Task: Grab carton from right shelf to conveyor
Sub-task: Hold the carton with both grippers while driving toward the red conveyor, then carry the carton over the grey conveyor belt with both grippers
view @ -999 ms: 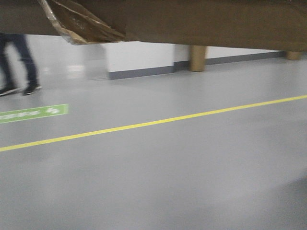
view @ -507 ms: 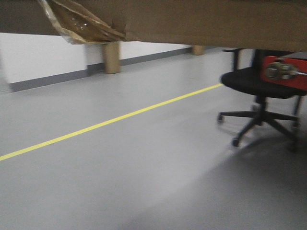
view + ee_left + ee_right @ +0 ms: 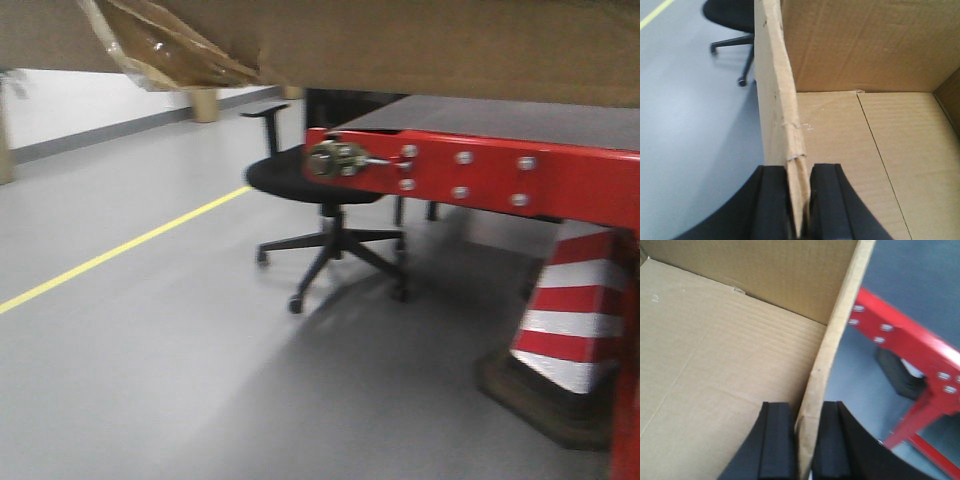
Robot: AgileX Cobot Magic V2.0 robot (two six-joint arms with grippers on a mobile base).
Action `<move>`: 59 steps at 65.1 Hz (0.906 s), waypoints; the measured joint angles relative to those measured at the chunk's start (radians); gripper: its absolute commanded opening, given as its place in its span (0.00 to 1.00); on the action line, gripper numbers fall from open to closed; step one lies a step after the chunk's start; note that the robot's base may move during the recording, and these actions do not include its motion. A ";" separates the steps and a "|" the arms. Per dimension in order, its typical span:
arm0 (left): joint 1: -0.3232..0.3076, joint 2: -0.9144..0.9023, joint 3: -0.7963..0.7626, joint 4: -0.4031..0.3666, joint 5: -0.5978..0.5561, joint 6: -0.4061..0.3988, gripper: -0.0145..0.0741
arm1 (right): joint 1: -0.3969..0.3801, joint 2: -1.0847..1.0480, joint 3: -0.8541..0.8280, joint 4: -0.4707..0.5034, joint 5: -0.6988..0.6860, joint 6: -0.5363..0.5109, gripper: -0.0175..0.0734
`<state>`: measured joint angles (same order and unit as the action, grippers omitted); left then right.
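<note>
Now the conveyor [image 3: 480,180] is in view close by; a moment ago only its corner showed. The carton [image 3: 430,45] is up in the air, not yet on the belt. The left pincer [image 3: 799,205] and the right pincer [image 3: 807,445] each squeeze one thin side wall. Those walls may bend, so the carton could slip and fall, or bump the red frame.

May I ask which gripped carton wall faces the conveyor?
The carton wall in the right gripper: the red conveyor lies beyond it; the wall in the left gripper has floor and a chair beyond.

Brown ribbed carton [image 3: 900,150]; red conveyor [image 3: 560,185] frame, grey belt; red-white striped cone [image 3: 572,300]; black chair [image 3: 290,180]; yellow floor line [image 3: 120,250].
</note>
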<state>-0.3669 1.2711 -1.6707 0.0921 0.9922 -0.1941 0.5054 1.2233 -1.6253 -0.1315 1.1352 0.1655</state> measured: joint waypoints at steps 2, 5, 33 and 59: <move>0.000 0.000 0.000 0.000 0.000 0.000 0.15 | 0.000 0.000 0.000 0.000 0.000 0.000 0.12; 0.000 0.000 0.000 0.004 0.000 0.000 0.15 | 0.000 0.000 0.000 0.000 0.000 0.000 0.12; 0.000 0.000 0.000 0.018 -0.004 0.000 0.15 | 0.000 0.000 0.000 0.004 -0.002 0.000 0.12; 0.000 0.000 0.000 0.021 -0.006 0.000 0.15 | 0.000 0.000 0.000 0.004 -0.002 0.000 0.12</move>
<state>-0.3669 1.2711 -1.6707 0.1135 0.9865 -0.1941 0.5054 1.2233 -1.6253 -0.1273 1.1331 0.1655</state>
